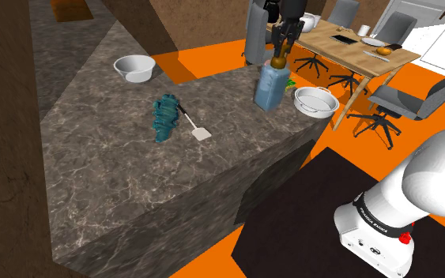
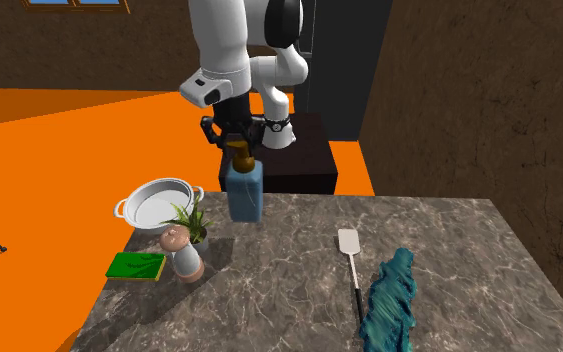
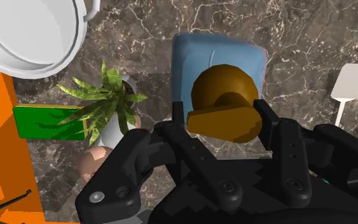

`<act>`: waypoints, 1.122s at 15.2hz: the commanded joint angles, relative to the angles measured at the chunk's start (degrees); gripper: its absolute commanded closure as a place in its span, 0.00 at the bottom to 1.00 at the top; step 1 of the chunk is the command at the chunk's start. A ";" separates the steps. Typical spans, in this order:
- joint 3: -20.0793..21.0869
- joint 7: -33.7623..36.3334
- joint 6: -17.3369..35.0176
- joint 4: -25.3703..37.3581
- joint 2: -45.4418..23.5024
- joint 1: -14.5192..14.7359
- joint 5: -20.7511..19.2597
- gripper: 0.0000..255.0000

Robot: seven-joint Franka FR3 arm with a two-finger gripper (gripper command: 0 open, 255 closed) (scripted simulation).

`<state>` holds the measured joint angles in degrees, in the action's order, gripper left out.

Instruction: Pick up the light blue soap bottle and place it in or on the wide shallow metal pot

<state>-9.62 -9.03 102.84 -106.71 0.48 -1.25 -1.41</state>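
We see the black claw closed on the brown pump top of the light-blue soap bottle. The bottle is upright, just beside the wide white pot; can't tell if its base touches the stone counter. Small plant & green sponge sit near the pot.

We saw small lettering on the arm's base; we could not read it. We found nothing else written.
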 commanded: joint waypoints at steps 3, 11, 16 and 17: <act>0.04 -0.01 -3.04 2.95 0.09 0.03 0.01 1.00; -2.53 -5.16 -8.09 7.97 0.25 -2.46 -0.33 1.00; -5.82 -11.79 -11.22 12.44 -0.92 -5.70 -0.42 1.00; -6.50 -13.16 -11.88 13.57 -1.36 -6.36 -0.36 1.00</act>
<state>-15.39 -20.62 91.64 -94.43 -0.31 -6.90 -1.84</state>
